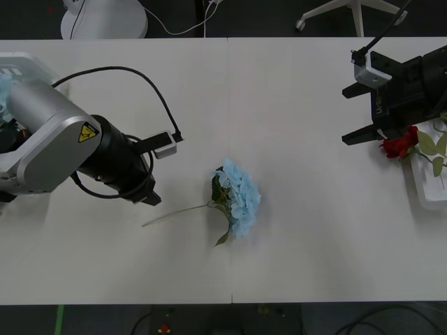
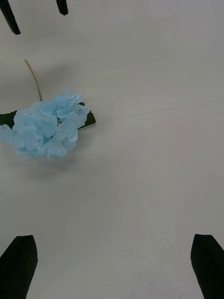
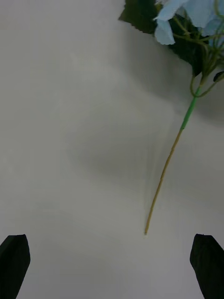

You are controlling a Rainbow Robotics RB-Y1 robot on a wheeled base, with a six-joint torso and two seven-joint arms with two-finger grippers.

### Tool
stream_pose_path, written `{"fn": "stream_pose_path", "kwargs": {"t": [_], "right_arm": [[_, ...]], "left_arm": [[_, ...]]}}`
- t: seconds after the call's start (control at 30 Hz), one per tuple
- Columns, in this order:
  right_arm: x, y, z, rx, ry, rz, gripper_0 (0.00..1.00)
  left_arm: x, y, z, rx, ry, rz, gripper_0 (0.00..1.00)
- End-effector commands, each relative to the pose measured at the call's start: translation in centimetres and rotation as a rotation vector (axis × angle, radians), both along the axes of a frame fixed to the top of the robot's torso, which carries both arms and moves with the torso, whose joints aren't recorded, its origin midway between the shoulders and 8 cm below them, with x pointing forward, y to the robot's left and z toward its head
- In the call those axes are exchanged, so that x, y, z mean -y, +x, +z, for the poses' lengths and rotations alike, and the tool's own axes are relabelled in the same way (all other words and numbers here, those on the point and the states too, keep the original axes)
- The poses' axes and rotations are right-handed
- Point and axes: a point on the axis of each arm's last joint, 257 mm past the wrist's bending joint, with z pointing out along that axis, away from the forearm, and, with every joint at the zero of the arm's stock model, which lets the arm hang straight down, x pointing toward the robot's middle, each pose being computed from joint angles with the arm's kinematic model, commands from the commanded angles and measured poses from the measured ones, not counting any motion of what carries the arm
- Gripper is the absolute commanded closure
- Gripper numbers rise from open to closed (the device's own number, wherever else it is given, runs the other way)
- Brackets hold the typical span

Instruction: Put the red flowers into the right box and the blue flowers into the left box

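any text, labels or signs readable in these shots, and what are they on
No words or numbers can be read.
Yellow triangular warning sign, on the left arm's silver housing: a symbol, too small to make out.
Vertical marking on the right arm's black gripper body: too blurred to read.
The blue flower, the table and the right box carry no text.

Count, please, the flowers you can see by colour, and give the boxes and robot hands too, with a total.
Blue flowers: 1, lying on the table
Red flowers: 1 bloom visible, at the right box's edge
Boxes: 1 clearly visible, the right box
Hands: 2, left hand and right hand, both open and empty
Total: 5
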Motion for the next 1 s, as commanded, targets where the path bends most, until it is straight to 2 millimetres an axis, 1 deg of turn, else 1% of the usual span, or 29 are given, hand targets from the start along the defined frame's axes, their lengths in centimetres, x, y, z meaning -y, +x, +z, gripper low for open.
{"fn": "stream_pose_path", "kwargs": {"t": [0.03, 0.1, 0.2, 0.27, 0.33, 0.47, 0.63, 0.77, 0.8, 0.83, 0.87, 0.9, 0.93, 1.0], "right_arm": [[0.5, 0.5, 2.4, 0.070, -0.039, 0.025, 0.05], [0.5, 0.5, 2.4, 0.070, -0.039, 0.025, 0.05], [0.5, 0.5, 2.4, 0.070, -0.039, 0.025, 0.05], [0.5, 0.5, 2.4, 0.070, -0.039, 0.025, 0.05], [0.5, 0.5, 2.4, 0.070, -0.039, 0.025, 0.05], [0.5, 0.5, 2.4, 0.070, -0.039, 0.025, 0.05], [0.5, 0.5, 2.4, 0.070, -0.039, 0.025, 0.05], [0.5, 0.5, 2.4, 0.070, -0.039, 0.025, 0.05], [0.5, 0.5, 2.4, 0.070, -0.039, 0.025, 0.05], [0.5, 0.5, 2.4, 0.070, -0.039, 0.025, 0.05], [0.5, 0.5, 2.4, 0.070, -0.039, 0.025, 0.05], [0.5, 0.5, 2.4, 0.070, -0.039, 0.025, 0.05], [0.5, 0.5, 2.4, 0.070, -0.039, 0.025, 0.05], [0.5, 0.5, 2.4, 0.070, -0.039, 0.025, 0.05]], "left_arm": [[4.0, -0.2, -0.7, 0.083, 0.029, -0.146, 0.00], [4.4, -0.3, -1.4, 0.098, 0.045, -0.161, 0.00], [4.4, -0.5, -3.0, 0.101, 0.085, -0.169, 0.00], [4.7, -0.8, -3.8, 0.093, 0.097, -0.177, 0.00], [5.3, -1.3, -4.6, 0.081, 0.104, -0.188, 0.00], [6.4, -1.5, -5.6, 0.073, 0.121, -0.202, 0.00], [8.4, -0.7, -7.8, 0.055, 0.109, -0.185, 0.00], [9.5, 0.2, -8.9, 0.053, 0.106, -0.171, 0.00], [9.6, 0.4, -9.2, 0.053, 0.109, -0.170, 0.03], [9.9, 0.5, -9.4, 0.055, 0.107, -0.169, 0.14], [9.9, 0.7, -9.6, 0.057, 0.112, -0.165, 0.42], [10.2, 0.9, -9.6, 0.061, 0.109, -0.165, 0.77], [10.1, 1.1, -9.6, 0.067, 0.111, -0.163, 1.00], [10.2, 1.4, -9.5, 0.079, 0.113, -0.170, 1.00]]}}
